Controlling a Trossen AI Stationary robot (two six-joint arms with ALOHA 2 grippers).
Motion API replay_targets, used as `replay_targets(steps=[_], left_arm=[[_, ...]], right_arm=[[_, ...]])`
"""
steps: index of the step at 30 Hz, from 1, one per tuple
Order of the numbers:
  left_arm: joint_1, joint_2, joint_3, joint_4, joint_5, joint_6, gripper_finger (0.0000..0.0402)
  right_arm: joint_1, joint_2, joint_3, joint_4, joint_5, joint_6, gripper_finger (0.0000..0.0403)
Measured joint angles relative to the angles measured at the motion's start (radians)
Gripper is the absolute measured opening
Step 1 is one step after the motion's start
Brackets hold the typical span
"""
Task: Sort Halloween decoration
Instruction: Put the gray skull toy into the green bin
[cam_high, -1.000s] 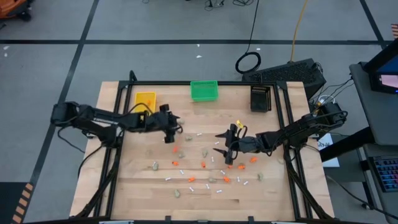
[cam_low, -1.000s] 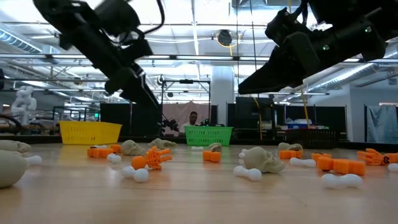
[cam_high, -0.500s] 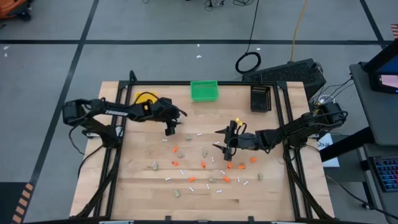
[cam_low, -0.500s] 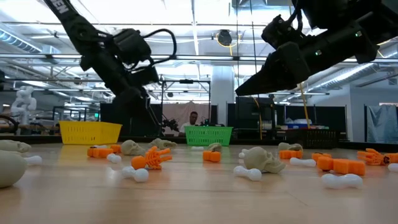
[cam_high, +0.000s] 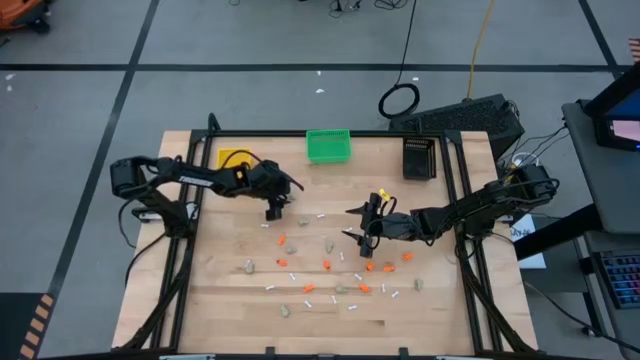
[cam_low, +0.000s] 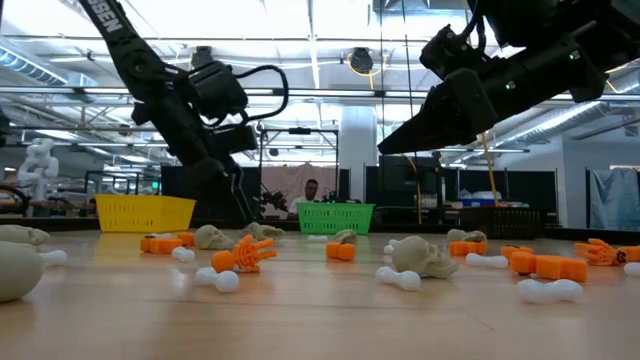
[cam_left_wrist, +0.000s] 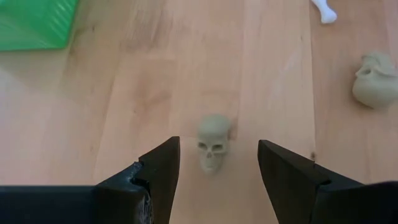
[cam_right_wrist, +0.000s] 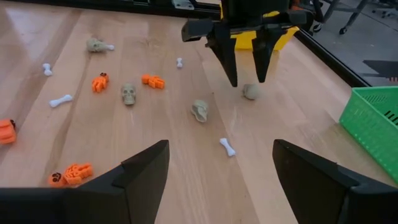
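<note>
The Halloween decoration is scattered over the middle of the wooden table (cam_high: 210, 300): orange bits (cam_high: 367, 267), beige skulls (cam_high: 329, 244) and white bones (cam_high: 270, 288). My left gripper (cam_left_wrist: 217, 168) is open and points steeply down. Its fingers stand on either side of one beige skull (cam_left_wrist: 213, 142) that lies on the wood. The right wrist view shows the same skull (cam_right_wrist: 252, 92) just below that gripper (cam_right_wrist: 247, 79). My right gripper (cam_right_wrist: 221, 177) hangs open above the pieces right of centre (cam_high: 360, 226), with nothing between its fingers.
Three small bins stand along the far edge: yellow (cam_high: 233, 158), green (cam_high: 328, 146) and black (cam_high: 420, 158). A black frame (cam_high: 190, 230) runs along the table's sides. More skulls (cam_right_wrist: 199, 110), bones (cam_right_wrist: 227, 147) and orange bits (cam_right_wrist: 152, 81) lie between the two grippers.
My left gripper has sunk toward the table, tipping more steeply downward, and now stands over the beige skull. Its jaws have stayed at the same width. No piece has moved.
</note>
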Motion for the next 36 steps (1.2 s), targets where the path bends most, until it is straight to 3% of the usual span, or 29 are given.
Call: replay_targets(steps=[13, 27, 36], left_arm=[[0.018, 0.068, 0.000, 0.061, 0.033, 0.023, 0.0208], [0.018, 0.069, 0.000, 0.065, 0.038, 0.050, 0.0047], [0.017, 0.069, -0.002, 0.093, 0.037, 0.050, 0.0051]], right_arm=[[0.005, 0.000, 0.000, -0.009, -0.002, 0.045, 0.0272], [0.005, 0.000, 0.000, -0.008, -0.002, 0.046, 0.0272], [0.005, 0.000, 0.000, -0.008, -0.002, 0.054, 0.0272]])
